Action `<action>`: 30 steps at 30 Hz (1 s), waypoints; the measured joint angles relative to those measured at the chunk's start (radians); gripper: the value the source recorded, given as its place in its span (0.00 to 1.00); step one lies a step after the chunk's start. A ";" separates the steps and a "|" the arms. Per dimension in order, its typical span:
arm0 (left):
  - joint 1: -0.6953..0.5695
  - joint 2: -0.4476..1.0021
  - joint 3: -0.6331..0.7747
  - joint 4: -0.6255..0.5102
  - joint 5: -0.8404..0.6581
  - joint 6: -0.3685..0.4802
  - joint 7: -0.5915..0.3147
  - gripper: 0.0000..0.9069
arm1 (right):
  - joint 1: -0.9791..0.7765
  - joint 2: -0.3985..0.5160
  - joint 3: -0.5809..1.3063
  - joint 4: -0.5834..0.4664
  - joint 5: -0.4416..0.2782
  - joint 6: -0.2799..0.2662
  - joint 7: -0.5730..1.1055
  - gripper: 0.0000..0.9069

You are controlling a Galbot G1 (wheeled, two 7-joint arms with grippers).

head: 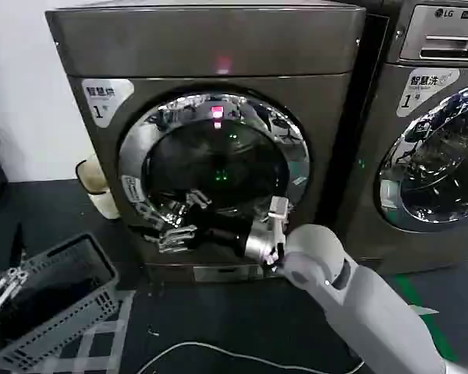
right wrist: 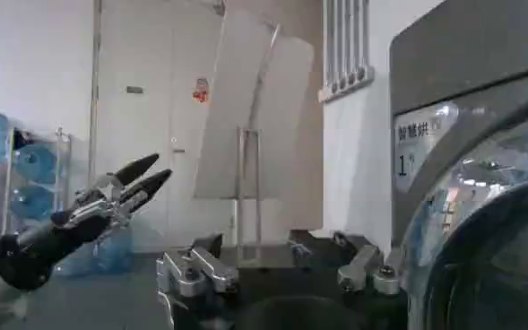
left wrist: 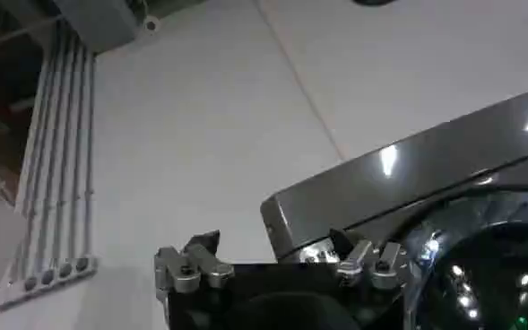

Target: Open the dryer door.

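Against the lower part of the dryer door [head: 218,167]: right gripper [head: 171,226], its arm reaching in from the lower right of the head view across the dark glass, metal fingers spread wide at the lower-left stretch of the chrome ring, closed on nothing. Same parted fingers [right wrist: 187,273] seen from the right wrist, with the curved chrome rim [right wrist: 443,224] just beside them. Door shut flat against the grey dryer [head: 210,47], taking up most of the front, a label marked "1" at the upper-left corner. Down at the lower-left corner of the head view, beside a grey slatted basket [head: 62,300] on the dark floor: left gripper [head: 1,287], parked; jaws parted with tips far apart, holding nothing. To the right, a second machine marked LG [head: 444,117].
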 joint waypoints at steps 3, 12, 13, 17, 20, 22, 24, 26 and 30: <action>0.001 0.000 0.000 0.000 0.000 -0.001 0.000 1.00 | -0.024 -0.006 0.013 -0.023 -0.073 0.053 0.001 1.00; 0.001 0.005 -0.001 -0.002 0.001 -0.001 0.000 1.00 | -0.073 -0.013 0.026 -0.119 -0.158 0.188 -0.009 1.00; 0.001 0.005 -0.001 -0.003 0.001 -0.001 0.000 1.00 | -0.072 -0.010 0.023 -0.135 -0.160 0.202 -0.016 1.00; 0.001 0.005 0.001 -0.005 0.001 -0.001 0.000 1.00 | -0.054 0.002 0.004 -0.204 -0.165 0.256 -0.054 1.00; 0.004 0.005 0.001 -0.007 0.001 -0.001 0.000 1.00 | -0.036 0.011 -0.016 -0.256 -0.167 0.291 -0.075 1.00; 0.004 0.005 0.001 -0.007 0.001 -0.001 0.000 1.00 | -0.019 0.021 -0.035 -0.290 -0.171 0.311 -0.082 1.00; 0.004 0.004 0.001 -0.008 0.001 -0.002 0.000 1.00 | -0.002 0.029 -0.053 -0.325 -0.177 0.332 -0.090 1.00; 0.006 0.003 0.001 -0.008 0.001 -0.002 0.001 1.00 | 0.015 0.040 -0.069 -0.359 -0.183 0.354 -0.097 1.00; 0.009 0.003 0.000 -0.008 0.001 -0.003 0.002 1.00 | 0.055 0.068 -0.099 -0.425 -0.188 0.372 -0.100 1.00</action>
